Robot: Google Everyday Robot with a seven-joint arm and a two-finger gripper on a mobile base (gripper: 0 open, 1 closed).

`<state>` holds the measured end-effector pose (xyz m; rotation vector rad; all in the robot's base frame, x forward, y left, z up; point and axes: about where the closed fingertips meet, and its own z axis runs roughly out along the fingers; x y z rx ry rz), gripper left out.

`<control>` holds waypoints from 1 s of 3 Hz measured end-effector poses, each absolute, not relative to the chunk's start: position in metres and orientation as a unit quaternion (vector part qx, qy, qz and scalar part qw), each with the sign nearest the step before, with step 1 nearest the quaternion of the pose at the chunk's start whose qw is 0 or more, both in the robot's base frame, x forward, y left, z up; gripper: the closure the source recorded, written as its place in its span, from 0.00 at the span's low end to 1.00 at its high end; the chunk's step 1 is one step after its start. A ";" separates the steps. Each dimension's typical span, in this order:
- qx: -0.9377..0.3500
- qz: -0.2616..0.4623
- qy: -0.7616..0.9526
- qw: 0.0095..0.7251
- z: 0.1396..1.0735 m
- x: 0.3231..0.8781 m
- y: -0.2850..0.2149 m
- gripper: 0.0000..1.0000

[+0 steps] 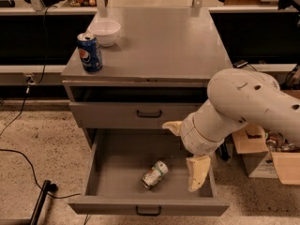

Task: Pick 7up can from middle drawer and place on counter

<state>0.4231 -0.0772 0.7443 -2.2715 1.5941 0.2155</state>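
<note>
The 7up can (155, 174) lies on its side on the floor of the open middle drawer (149, 204), near its centre front. My gripper (184, 150) hangs over the drawer's right part, to the right of the can and above it, not touching it. Its two cream fingers are spread wide: one finger (171, 127) is up near the closed drawer front, the other (198, 172) points down into the drawer. The gripper is empty. The counter (159, 41) is the grey cabinet top above.
A blue Pepsi can (90, 52) and a white bowl (104, 32) stand at the counter's left back. A closed drawer front (140, 114) sits above the open one. Cardboard boxes (281, 163) stand at the right. A cable and black stand (40, 203) lie on the floor at left.
</note>
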 end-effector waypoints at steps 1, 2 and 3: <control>-0.803 0.076 0.564 0.178 0.744 0.423 -0.077 0.00; -0.803 0.084 0.568 0.158 0.725 0.428 -0.076 0.00; -0.816 0.088 0.550 0.157 0.677 0.450 -0.062 0.00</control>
